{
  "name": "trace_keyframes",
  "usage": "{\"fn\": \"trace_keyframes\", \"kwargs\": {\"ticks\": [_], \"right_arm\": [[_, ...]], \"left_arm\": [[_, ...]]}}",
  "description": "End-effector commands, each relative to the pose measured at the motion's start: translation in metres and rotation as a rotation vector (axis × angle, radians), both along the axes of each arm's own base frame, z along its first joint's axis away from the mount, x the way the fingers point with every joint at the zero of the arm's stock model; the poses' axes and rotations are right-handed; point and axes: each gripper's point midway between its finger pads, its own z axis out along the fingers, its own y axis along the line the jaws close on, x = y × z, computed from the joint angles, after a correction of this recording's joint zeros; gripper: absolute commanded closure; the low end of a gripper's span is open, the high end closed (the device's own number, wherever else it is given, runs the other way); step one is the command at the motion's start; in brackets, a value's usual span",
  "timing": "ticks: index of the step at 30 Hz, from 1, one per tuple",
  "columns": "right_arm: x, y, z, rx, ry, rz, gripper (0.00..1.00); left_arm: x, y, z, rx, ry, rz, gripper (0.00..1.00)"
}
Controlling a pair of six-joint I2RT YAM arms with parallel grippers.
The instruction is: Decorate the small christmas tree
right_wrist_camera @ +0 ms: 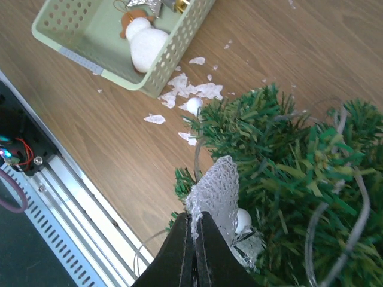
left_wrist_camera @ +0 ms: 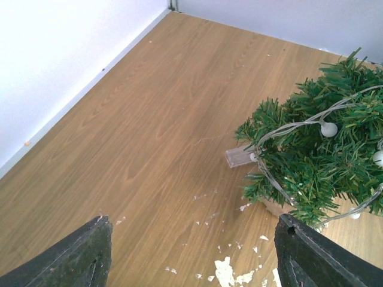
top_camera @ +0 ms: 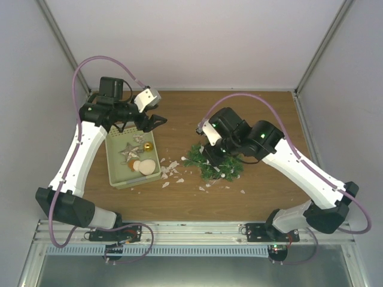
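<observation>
Evidently ready to hang it, the right gripper pinches a silver mesh ornament tight above the small bushy dark green christmas tree just beyond its fingertips. The left gripper hovers spread wide and empty, with the tree ahead to its right.
</observation>
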Motion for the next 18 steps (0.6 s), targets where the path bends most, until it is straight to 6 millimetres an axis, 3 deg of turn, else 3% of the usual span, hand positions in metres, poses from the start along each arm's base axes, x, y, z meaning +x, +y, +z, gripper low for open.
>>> {"fn": "trace_keyframes", "kwargs": {"ticks": [1, 14, 18], "right_arm": [[-0.006, -0.013, 0.010, -0.034, -0.009, -0.023, 0.99], [-0.029, -0.001, 0.017, -0.014, 0.023, 0.072, 0.99], [-0.032, 0.004, 0.031, 0.021, 0.002, 0.092, 0.99]], "left_arm": [[-0.004, 0.001, 0.010, -0.017, -0.044, -0.017, 0.26], [-0.001, 0.001, 0.011, -0.018, -0.044, -0.012, 0.26], [-0.002, 0.002, 0.013, -0.020, -0.047, -0.011, 0.25]]}}
